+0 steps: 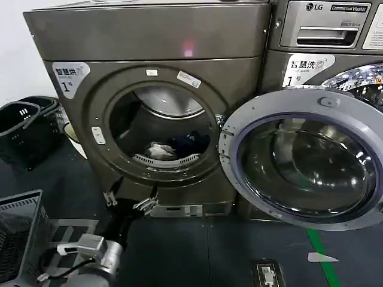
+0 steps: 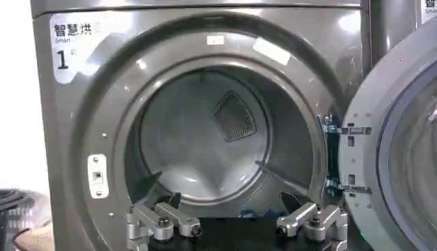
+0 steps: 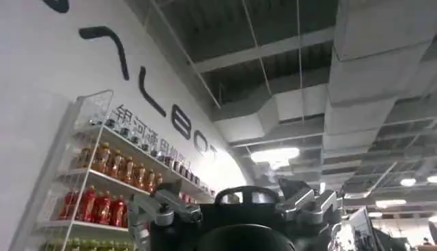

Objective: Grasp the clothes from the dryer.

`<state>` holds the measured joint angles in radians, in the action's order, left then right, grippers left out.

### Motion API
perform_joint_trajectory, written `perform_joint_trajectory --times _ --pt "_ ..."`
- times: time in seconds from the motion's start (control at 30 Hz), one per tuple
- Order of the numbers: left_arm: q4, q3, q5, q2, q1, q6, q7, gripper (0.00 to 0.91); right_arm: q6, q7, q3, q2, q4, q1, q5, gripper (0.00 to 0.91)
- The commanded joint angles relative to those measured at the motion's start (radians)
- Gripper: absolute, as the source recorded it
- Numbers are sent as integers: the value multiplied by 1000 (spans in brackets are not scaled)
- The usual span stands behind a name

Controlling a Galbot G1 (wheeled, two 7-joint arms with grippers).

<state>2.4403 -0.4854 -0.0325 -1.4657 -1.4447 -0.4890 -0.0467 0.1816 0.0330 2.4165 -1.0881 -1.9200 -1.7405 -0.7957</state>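
The dryer (image 1: 78,42) is the big bronze-grey machine with a "1" sticker. Its round door (image 1: 305,158) is swung open to the right. On the drum floor lies the clothes (image 1: 159,150), a small white piece, beside a dark navy garment (image 1: 188,142). My left gripper (image 1: 128,201) hovers low in front of the dryer, just below the porthole rim, open and holding nothing. In the left wrist view the left gripper (image 2: 235,225) faces the steel drum (image 2: 205,136), its fingers spread wide. My right gripper (image 3: 239,204) is raised, points at the ceiling, and is open and empty.
Black baskets (image 1: 24,125) stand on the floor left of the dryer. A grey slatted crate (image 1: 18,239) sits at the near left. The LG machine (image 1: 323,36) stands to the right behind the open door. A green tape line (image 1: 323,257) crosses the dark floor.
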Motion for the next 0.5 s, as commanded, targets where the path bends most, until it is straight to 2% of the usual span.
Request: perform_joint_trajectory --times 0.03,0.5 --pt "2 -3 -1 -2 5 -1 0 907 -27 5 1 -2 2 -2 0 907" --pt "-9 -1 1 -4 18 -4 -1 907 -30 8 1 -2 4 0 1 907"
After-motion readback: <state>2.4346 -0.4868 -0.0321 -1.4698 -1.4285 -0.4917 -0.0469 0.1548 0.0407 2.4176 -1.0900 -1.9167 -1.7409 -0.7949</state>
